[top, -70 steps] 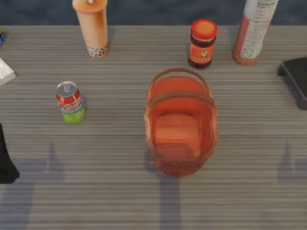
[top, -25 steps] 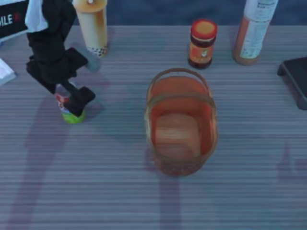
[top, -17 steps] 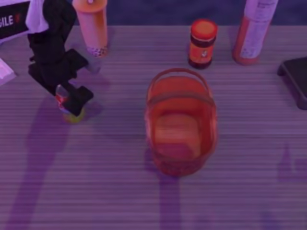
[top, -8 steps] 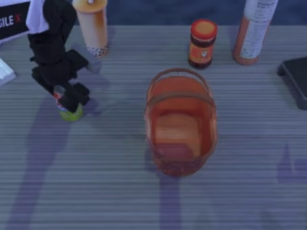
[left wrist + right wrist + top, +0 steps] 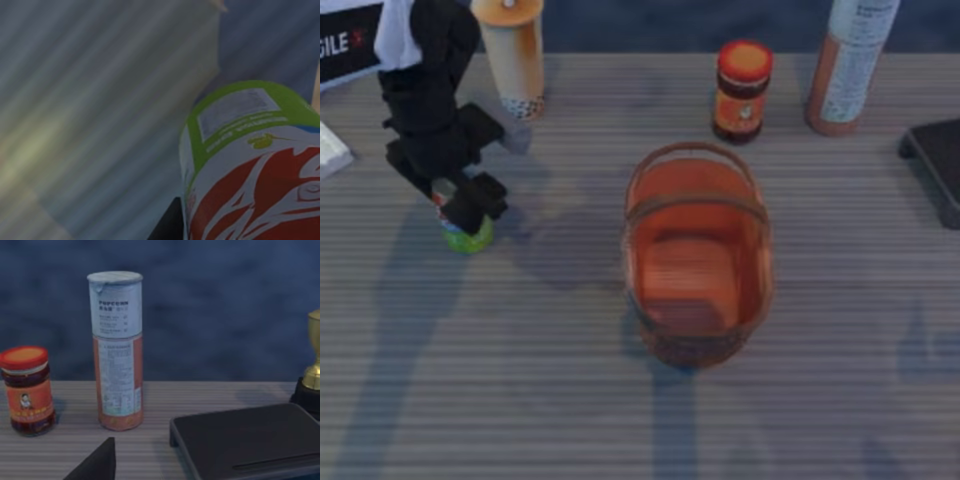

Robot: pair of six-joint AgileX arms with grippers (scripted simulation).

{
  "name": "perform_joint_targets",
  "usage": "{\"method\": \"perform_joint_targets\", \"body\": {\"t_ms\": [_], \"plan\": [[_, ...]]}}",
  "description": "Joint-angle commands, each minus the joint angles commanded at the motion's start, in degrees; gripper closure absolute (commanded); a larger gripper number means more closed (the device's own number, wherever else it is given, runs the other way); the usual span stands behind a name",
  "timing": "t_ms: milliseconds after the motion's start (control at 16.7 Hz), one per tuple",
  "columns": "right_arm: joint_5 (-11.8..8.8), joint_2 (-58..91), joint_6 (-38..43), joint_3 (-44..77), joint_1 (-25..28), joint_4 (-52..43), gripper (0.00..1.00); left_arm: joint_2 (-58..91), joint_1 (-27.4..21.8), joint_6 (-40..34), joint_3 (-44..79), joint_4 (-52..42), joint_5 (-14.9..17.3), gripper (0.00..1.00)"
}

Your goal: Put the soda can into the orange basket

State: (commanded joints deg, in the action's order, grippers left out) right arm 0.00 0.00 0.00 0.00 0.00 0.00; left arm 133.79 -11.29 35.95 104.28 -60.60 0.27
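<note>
Top view: your left gripper (image 5: 460,205) sits over the soda can (image 5: 468,238) at the counter (image 5: 570,400) left side, jaws seemingly clenched on the can's upper part, though the black arm hides the contact. Only the can's green base shows below the fingers. The orange basket (image 5: 697,340) stands near the centre, well apart from the can, its handle arched across. An orange cup (image 5: 512,50), a jar with orange lid (image 5: 741,90) and a tall tube (image 5: 850,65) line the far edge.

Left wrist view: soda can (image 5: 255,165) fills the lower right of the frame, close up.

Right wrist view: you see jar (image 5: 26,390), popcorn tube (image 5: 117,350) and a black tray (image 5: 250,440); right jaws cannot be judged
</note>
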Motion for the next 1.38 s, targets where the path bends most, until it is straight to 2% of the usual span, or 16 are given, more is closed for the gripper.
{"method": "perform_joint_targets", "body": {"t_ms": [120, 240, 360, 480, 660, 1140, 1380], "plan": [[0.0, 0.0, 0.0, 0.0, 0.0, 0.0, 0.00, -0.1, 0.1, 0.1, 0.0, 0.0, 0.0, 1.00], [0.0, 0.0, 0.0, 0.0, 0.0, 0.0, 0.00, -0.3, -0.2, -0.4, -0.5, 1.8, 1.5, 1.00], [0.0, 0.0, 0.0, 0.0, 0.0, 0.0, 0.00, -0.7, -0.7, -1.7, -1.6, 6.0, 4.8, 1.00], [0.0, 0.0, 0.0, 0.0, 0.0, 0.0, 0.00, -1.1, -1.2, -3.8, -3.2, 12.6, 9.7, 1.00], [0.0, 0.0, 0.0, 0.0, 0.0, 0.0, 0.00, -1.9, -2.2, -8.2, -6.5, 26.5, 19.3, 1.00], [0.0, 0.0, 0.0, 0.0, 0.0, 0.0, 0.00, -6.3, -5.2, -23.4, -19.6, 73.0, 50.2, 1.00], [0.0, 0.0, 0.0, 0.0, 0.0, 0.0, 0.00, -9.9, -6.4, -29.8, -25.5, 92.0, 63.5, 1.00]]}}
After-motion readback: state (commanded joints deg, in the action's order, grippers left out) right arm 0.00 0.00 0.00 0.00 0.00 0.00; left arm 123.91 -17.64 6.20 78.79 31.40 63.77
